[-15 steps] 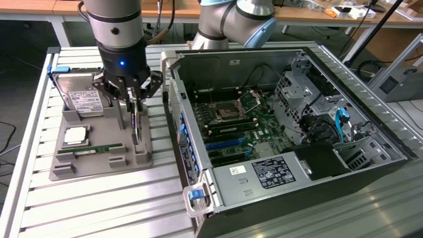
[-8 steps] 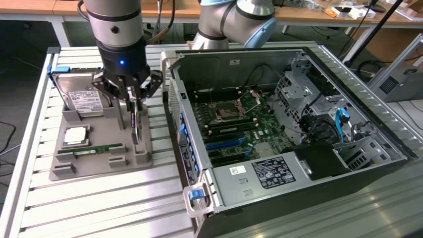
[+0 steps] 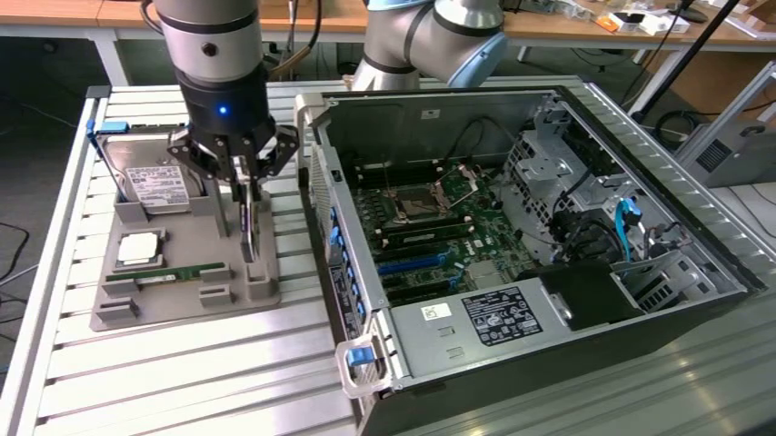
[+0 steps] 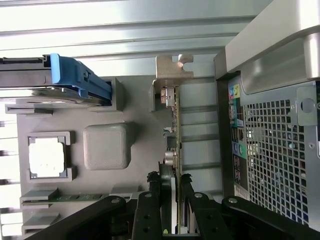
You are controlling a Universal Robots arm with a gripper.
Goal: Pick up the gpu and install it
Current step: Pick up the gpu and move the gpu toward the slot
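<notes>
The gpu (image 3: 249, 227) is a thin dark card standing on edge in the grey holder tray (image 3: 182, 300), on the side nearest the computer case. In the wrist view the gpu (image 4: 175, 120) runs away from the camera, its silvery bracket (image 4: 172, 70) at the far end. My gripper (image 3: 246, 182) comes straight down over the card. Its black fingers (image 4: 159, 182) sit against both faces of the board, so the gripper (image 4: 172, 182) is shut on it. I cannot tell whether the card's lower edge still rests in the tray.
The tray (image 4: 135, 110) also holds a hard drive (image 3: 158, 186) with a blue frame (image 4: 75, 75), a square CPU (image 3: 137, 248) and a green RAM stick (image 3: 182, 271). The open computer case (image 3: 352, 209) lies at the exterior view's right, with blue slots (image 3: 406, 265) on its motherboard.
</notes>
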